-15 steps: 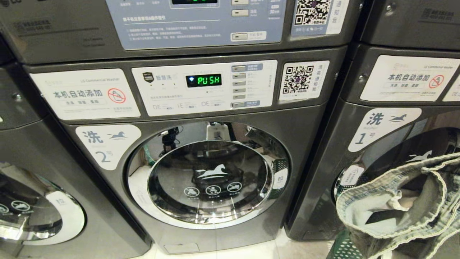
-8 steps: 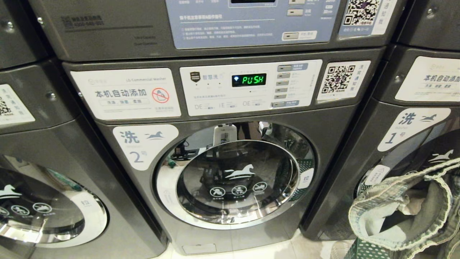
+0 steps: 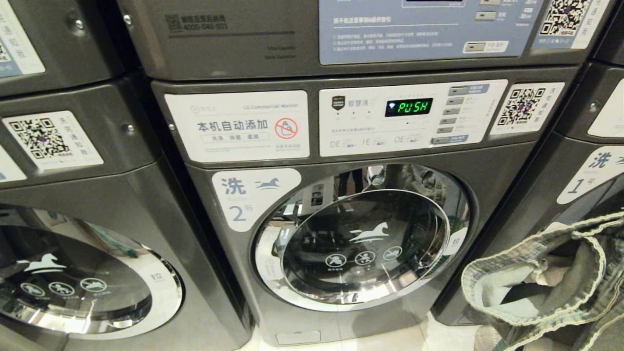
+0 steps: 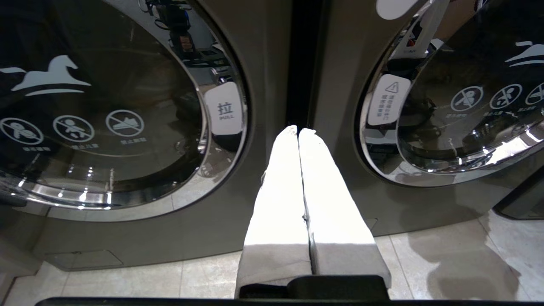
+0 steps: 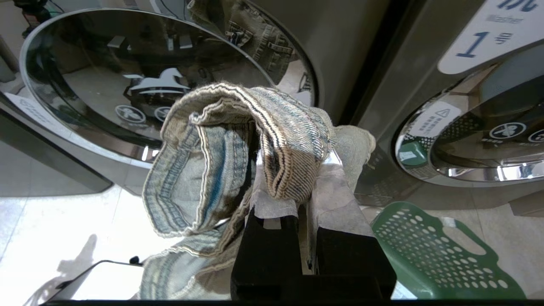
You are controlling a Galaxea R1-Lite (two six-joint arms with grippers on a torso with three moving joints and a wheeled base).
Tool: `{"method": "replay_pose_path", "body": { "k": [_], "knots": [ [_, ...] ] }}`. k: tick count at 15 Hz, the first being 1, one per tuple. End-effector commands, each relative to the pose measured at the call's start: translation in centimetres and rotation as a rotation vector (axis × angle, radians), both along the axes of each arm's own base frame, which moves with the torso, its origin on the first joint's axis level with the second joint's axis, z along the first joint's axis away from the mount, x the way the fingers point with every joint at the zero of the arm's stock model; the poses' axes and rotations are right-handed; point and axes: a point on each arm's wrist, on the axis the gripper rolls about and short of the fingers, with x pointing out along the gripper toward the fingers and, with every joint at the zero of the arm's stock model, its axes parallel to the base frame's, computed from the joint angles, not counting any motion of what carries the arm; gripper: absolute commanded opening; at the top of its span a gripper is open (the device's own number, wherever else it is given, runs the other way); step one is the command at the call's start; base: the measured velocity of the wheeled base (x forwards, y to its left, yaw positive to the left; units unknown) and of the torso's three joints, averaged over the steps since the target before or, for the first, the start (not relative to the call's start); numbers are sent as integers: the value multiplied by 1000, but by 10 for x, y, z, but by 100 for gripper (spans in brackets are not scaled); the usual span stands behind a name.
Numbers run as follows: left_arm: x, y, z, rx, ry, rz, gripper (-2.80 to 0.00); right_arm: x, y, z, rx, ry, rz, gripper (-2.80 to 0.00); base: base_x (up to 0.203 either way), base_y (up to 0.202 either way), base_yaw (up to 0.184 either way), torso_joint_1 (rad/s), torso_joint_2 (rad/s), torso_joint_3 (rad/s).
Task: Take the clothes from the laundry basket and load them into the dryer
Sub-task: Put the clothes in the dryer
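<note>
The right claw [image 5: 304,187] is clenched on the denim clothes [image 5: 238,140], lifted clear of the laundry basket [image 5: 429,250]. The dryer's door seems out of view — carry high, avoid snagging.

Grey stack marked 1 [image 3: 592,170] stood at right, third grey stack [image 3: 73,204] at left, green PUSH display [image 3: 408,107] lit, QR sticker [image 3: 526,107] beside it, pale tiled floor [image 3: 434,336] below.
</note>
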Motion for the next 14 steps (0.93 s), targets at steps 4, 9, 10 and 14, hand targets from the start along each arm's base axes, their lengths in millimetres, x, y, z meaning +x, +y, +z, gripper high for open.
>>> {"method": "replay_pose_path", "body": {
  "k": [4,9,10,14],
  "knots": [
    [0,0,0,4,0,1,-280,0,0,0,-1,2,-1,-280,0,112,-1,1,2,4],
    [0,0,0,11,-2,0,-280,0,0,0,-2,-1,-2,-280,0,0,0,0,0,0],
    [0,0,0,11,-2,-1,-280,0,0,0,-2,1,-2,-280,0,0,0,0,0,0],
    [0,0,0,11,-1,-1,-280,-1,0,0,-2,-2,-3,-280,0,0,0,0,0,0]
  ]
}}
